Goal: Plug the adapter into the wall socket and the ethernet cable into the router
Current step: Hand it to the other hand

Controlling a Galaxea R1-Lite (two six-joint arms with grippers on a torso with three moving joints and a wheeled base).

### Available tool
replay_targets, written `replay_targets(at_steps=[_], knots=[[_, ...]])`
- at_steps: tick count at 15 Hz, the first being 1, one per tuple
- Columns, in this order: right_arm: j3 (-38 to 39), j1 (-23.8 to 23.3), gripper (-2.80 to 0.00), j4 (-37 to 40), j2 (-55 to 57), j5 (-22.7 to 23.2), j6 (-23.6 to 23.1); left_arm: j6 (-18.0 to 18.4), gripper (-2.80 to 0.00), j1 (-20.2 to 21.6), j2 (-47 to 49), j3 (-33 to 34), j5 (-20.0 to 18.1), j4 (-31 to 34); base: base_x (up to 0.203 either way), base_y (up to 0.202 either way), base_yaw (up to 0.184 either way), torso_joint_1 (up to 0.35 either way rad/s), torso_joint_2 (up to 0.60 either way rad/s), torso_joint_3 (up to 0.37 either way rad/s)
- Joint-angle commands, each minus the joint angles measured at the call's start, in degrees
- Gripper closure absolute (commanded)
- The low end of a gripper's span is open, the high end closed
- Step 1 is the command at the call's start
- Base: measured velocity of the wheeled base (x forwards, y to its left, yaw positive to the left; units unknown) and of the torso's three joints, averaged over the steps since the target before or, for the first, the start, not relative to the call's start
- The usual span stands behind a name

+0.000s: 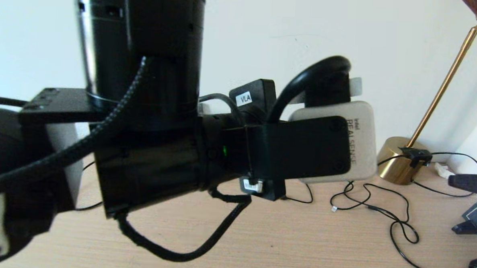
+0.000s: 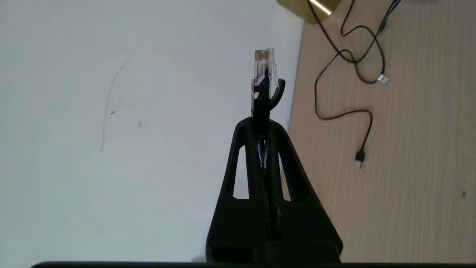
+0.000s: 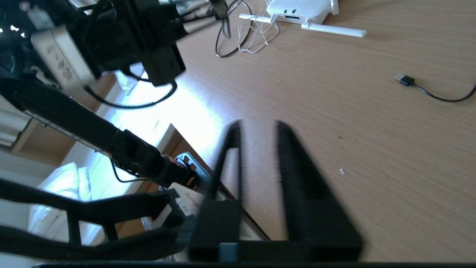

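Observation:
In the left wrist view my left gripper (image 2: 261, 124) is shut on the ethernet cable's plug (image 2: 263, 74). The plug's clear tip sticks out past the fingertips, pointing at the white wall beside the table's back edge. In the head view the left arm fills the middle, and its wrist camera (image 1: 359, 143) hides the fingers. My right gripper (image 3: 258, 126) hangs open over the wooden table (image 3: 372, 130) near its edge, holding nothing. The router (image 3: 297, 9) lies far beyond it, with an antenna (image 3: 334, 30) flat on the table and a thin white cord (image 3: 260, 37) beside it. The adapter and wall socket are out of view.
A brass lamp base (image 1: 402, 161) stands at the back right by the wall. Thin black cables (image 1: 380, 212) with USB-type ends (image 3: 405, 79) trail across the right side of the table. The left arm's own braided cable (image 1: 177, 248) hangs low over the tabletop.

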Motion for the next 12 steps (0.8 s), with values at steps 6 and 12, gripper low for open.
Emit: replay_targets(at_steps=[6,12], knots=[[3.33,2.06,-2.80,-9.25,2.94,-0.26,-0.86,0.35,0.00,-3.55,6.01,-3.67,0.26,0.31,0.000,0.000,0.000,0.000,0.00,0.000],[5.26,2.77,-2.80,-12.02,5.17,-0.42,-4.23,0.71,0.00,-5.41,8.54,-6.77,-0.11,2.55,0.000,0.000,0.000,0.000,0.00,0.000]])
